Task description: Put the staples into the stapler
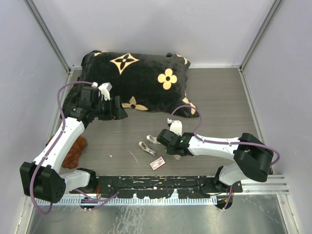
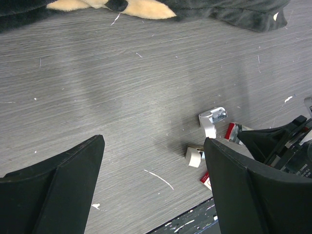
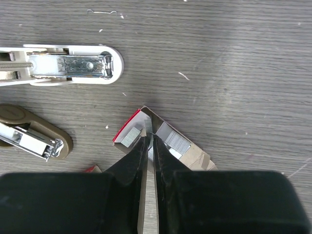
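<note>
my right gripper (image 3: 150,139) reaches low, fingers almost together, tips inside the tray of the staples (image 3: 176,142); i cannot tell whether they pinch a strip. my fingers hide the tray's near end. the stapler (image 3: 68,66) lies open ahead-left, apart. my left gripper (image 2: 153,141) hovers spread wide, with bare table (image 2: 122,87) ahead up to the pillow (image 2: 146,7).

Walls: plain pale panels (image 1: 156,29), metal corner posts (image 1: 48,34).
Table: grey wood-grain top (image 1: 219,102), scuffed.
Light: soft, even.
</note>
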{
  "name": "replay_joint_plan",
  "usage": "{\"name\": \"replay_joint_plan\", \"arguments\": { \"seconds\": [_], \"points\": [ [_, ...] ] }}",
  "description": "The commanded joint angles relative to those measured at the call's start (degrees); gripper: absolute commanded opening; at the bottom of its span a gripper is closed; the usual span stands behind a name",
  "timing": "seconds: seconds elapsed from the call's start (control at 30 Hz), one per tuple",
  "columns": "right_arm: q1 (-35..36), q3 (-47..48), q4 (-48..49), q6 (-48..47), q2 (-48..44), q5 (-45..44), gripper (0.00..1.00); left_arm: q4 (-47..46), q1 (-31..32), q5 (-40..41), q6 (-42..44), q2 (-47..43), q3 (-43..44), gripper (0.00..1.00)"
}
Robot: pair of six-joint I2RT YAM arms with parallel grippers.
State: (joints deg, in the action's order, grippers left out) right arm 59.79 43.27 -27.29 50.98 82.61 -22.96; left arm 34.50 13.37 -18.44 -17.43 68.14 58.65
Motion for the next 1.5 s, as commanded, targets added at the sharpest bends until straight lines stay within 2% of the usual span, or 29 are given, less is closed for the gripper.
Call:
{"name": "replay_joint_plan", "arguments": {
  "seconds": [0.0,0.17,0.37,0.67,1.0,1.47],
  "points": [
    [0.24,0.24,-2.32,1.53,-3.45,-3.5,0.14,-1.43,-0.33,-1.37,-0.06,-0.2,0.91,0.85],
    [0.25,1.63,-1.72,1.64,-4.82,-2.14,0.15,-1.45,-0.31,-1.35,-0.14,-0.29,0.93,0.86],
    [0.28,2.31,2.25,-0.45,-4.03,0.37,0.27,-1.41,-0.29,-1.36,-0.06,-0.37,0.94,0.86],
    [0.29,2.99,3.22,-8.93,-0.91,0.86,0.35,-1.36,-0.34,-1.3,-0.06,-0.34,0.93,0.86],
    [0.25,2.59,5.17,-20.86,-0.76,6.82,0.36,-1.37,-0.28,-1.17,0.03,-0.03,0.94,0.86],
    [-1.15,3.54,4.79,-25.33,1.87,7.57,0.35,-1.26,-0.33,-1.13,0.03,0.36,0.92,0.86]
  ]
}}
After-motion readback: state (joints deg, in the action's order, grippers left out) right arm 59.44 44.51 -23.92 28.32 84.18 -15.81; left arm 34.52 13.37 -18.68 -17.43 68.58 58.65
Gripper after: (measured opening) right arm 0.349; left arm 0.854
